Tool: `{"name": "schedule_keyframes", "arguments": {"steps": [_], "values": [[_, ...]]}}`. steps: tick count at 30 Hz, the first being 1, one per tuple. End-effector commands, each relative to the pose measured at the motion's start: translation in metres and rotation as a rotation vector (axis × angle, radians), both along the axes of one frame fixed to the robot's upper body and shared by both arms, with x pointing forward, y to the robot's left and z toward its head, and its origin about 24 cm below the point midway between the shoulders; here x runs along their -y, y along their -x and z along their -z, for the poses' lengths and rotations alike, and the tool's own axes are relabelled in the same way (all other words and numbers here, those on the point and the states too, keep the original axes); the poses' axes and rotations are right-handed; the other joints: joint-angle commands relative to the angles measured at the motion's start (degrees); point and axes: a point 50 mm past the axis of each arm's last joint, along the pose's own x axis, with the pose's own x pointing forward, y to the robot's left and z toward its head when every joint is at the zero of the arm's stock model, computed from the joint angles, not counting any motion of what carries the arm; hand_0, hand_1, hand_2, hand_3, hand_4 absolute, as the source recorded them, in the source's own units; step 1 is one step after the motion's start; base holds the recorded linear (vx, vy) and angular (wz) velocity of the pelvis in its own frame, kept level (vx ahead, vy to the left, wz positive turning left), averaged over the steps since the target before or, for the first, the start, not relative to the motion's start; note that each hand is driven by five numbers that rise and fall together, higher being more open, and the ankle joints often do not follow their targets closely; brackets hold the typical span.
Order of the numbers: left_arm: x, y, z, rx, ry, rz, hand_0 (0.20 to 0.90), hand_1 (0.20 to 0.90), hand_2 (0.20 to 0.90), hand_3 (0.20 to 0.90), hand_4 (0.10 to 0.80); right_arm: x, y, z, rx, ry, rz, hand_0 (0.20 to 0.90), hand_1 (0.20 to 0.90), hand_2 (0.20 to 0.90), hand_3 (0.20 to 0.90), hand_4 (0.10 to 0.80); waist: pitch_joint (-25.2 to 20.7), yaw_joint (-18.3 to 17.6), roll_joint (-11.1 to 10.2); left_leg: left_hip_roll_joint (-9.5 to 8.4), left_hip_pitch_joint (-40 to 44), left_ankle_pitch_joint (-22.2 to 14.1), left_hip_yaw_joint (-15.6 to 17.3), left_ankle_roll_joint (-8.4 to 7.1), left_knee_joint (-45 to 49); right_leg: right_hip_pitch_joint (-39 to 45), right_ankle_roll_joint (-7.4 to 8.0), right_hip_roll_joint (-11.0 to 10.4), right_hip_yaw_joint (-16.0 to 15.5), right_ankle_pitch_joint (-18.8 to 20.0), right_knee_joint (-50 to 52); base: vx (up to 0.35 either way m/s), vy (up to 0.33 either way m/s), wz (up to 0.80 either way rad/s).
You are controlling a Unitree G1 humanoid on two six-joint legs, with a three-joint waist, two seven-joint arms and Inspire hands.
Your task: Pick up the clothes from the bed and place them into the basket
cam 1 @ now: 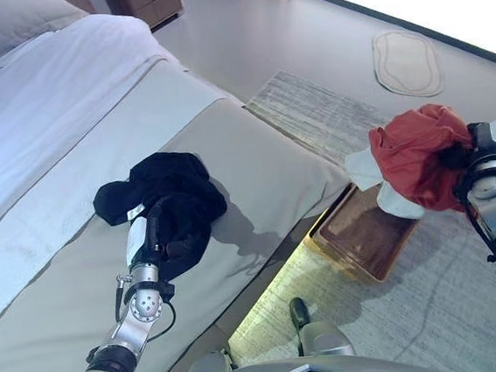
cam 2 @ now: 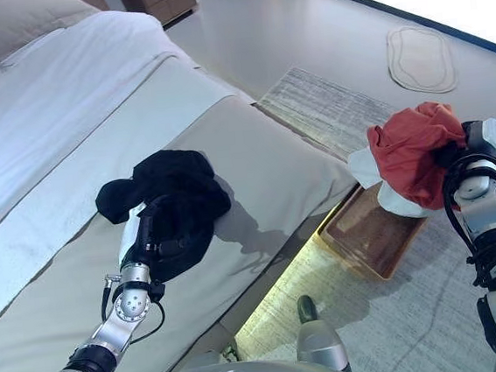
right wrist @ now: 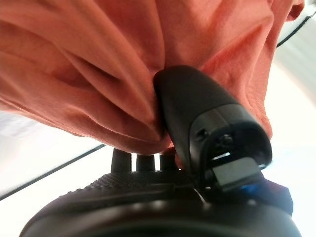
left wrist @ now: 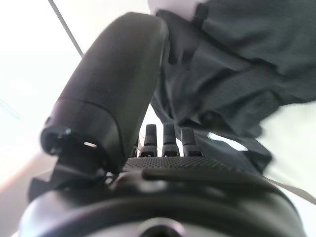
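Note:
A black garment (cam 1: pixel 163 198) lies bunched on the beige cover of the bed (cam 1: pixel 272 162). My left hand (cam 1: pixel 159 236) is held over its near side, and the left wrist view shows the thumb (left wrist: pixel 116 94) and fingers open beside black cloth (left wrist: pixel 237 74). My right hand (cam 1: pixel 458 159) is shut on a red garment (cam 1: pixel 420 162) with a white piece (cam 1: pixel 365 170) hanging from it. It holds them in the air over the far right end of the brown basket (cam 1: pixel 367 232), which stands on the floor beside the bed. The right wrist view shows the thumb (right wrist: pixel 197 113) pinching the red cloth (right wrist: pixel 98 64).
A pale rug (cam 1: pixel 311 114) lies under the basket beside the bed. An oval mat (cam 1: pixel 407 62) lies on the floor at the far right. A grey pillow (cam 1: pixel 4 25) is at the bed's head and a wooden cabinet (cam 1: pixel 147 0) stands beyond it.

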Motion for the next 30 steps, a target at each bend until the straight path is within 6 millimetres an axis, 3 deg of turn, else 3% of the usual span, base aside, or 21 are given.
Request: {"name": "schedule_keyframes", "arguments": {"steps": [1,11,22,23,24,25,30], "values": [[0.018,-0.028,-0.030,0.170,0.004,0.106,0.900,0.900,0.900,0.900,0.800,0.013,-0.008,-0.063,0.163,0.159,-0.027,0.300,0.300,0.300,0.200,0.100,-6.2,0.7,-0.8,2.41,2.1,-7.2,-2.2,-2.06,0.5,-0.3,0.53,0.0,0.3,-1.8,1.4,0.006,-0.040,-0.12],[0.022,-0.035,-0.039,0.196,-0.004,0.143,0.900,0.900,0.900,0.900,0.800,0.018,-0.006,-0.044,0.099,0.121,0.018,0.300,0.300,0.300,0.200,0.100,-4.0,0.1,0.8,2.38,1.1,-6.7,-1.7,-2.45,0.5,-2.4,0.35,0.1,0.8,-1.2,1.3,-0.037,-0.054,-0.03],[0.029,-0.037,-0.042,0.215,0.016,0.164,0.900,0.900,0.900,0.900,0.800,0.023,-0.006,-0.039,0.067,0.134,0.055,0.300,0.300,0.300,0.200,0.100,-2.6,0.5,3.8,1.61,0.3,-6.5,-1.9,-2.60,0.5,-3.0,0.28,-0.5,-0.7,-1.1,0.9,-0.007,-0.005,0.00],[0.030,-0.037,-0.042,0.215,0.018,0.164,0.900,0.900,0.900,0.900,0.800,0.023,-0.005,-0.037,0.058,0.133,0.063,0.326,0.326,0.326,0.230,0.130,-2.5,0.5,4.0,1.56,0.2,-6.5,-2.0,-2.61,0.5,-3.1,0.27,-0.6,-0.8,-1.1,0.9,-0.007,-0.010,0.04],[0.031,-0.037,-0.042,0.215,0.018,0.165,0.900,0.900,0.900,0.900,0.800,0.024,-0.005,-0.033,0.047,0.131,0.072,0.540,0.540,0.540,0.480,0.380,-2.5,0.5,4.1,1.51,0.1,-6.5,-2.0,-2.61,0.5,-3.1,0.27,-0.6,-0.8,-1.1,0.9,0.000,-0.009,0.07],[0.031,-0.037,-0.042,0.216,0.019,0.166,0.900,0.900,0.900,0.900,0.800,0.025,-0.003,-0.030,0.037,0.131,0.078,0.900,0.900,0.900,0.900,0.800,-2.6,0.6,4.3,1.46,0.1,-6.5,-2.1,-2.59,0.5,-3.1,0.24,-0.6,-0.8,-1.2,0.9,0.007,-0.006,0.08],[0.031,-0.035,-0.040,0.214,0.025,0.170,0.900,0.900,0.900,0.900,0.800,0.028,-0.001,-0.026,0.033,0.135,0.090,0.900,0.900,0.900,0.900,0.800,-2.7,0.9,5.0,1.28,0.4,-6.4,-2.4,-2.50,0.5,-2.7,0.10,-0.7,-1.3,-1.3,0.8,0.003,0.000,0.01]]}}
